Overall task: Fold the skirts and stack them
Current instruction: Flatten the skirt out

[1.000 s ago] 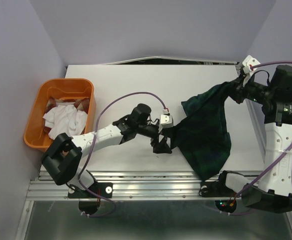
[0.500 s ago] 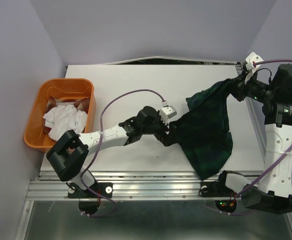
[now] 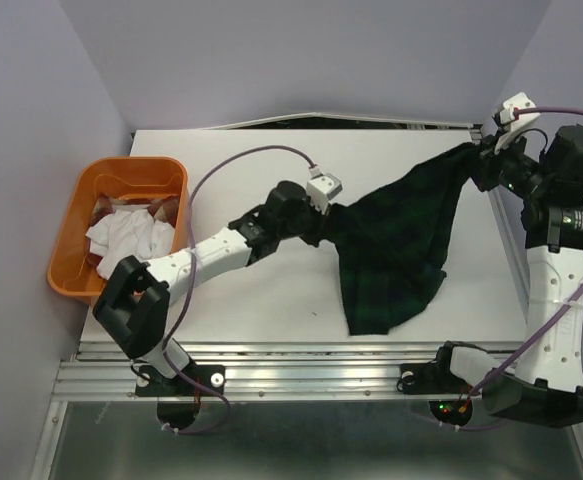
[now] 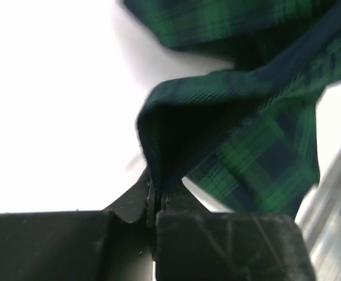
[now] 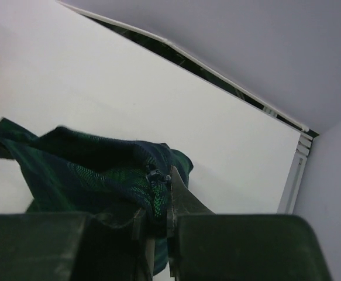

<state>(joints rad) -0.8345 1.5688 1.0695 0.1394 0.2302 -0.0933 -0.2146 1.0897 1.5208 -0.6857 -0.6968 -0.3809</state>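
The dark green-navy plaid skirt hangs stretched between both grippers above the right half of the table, its lower end trailing toward the front edge. My left gripper is shut on the skirt's left edge; in the left wrist view a fold of the plaid skirt rises from the closed gripper. My right gripper is shut on the far right corner, and the skirt bunches at that gripper. A white skirt lies in the basket, with a red-and-tan plaid skirt showing under it.
The orange plastic basket stands at the table's left edge. The white table ends at a metal rail along the front. The right arm's upright links stand by the table's right edge.
My left gripper went from open beside the skirt to shut on its left edge, then moved back. The skirt now spreads between both grippers, and its hanging end swung left.
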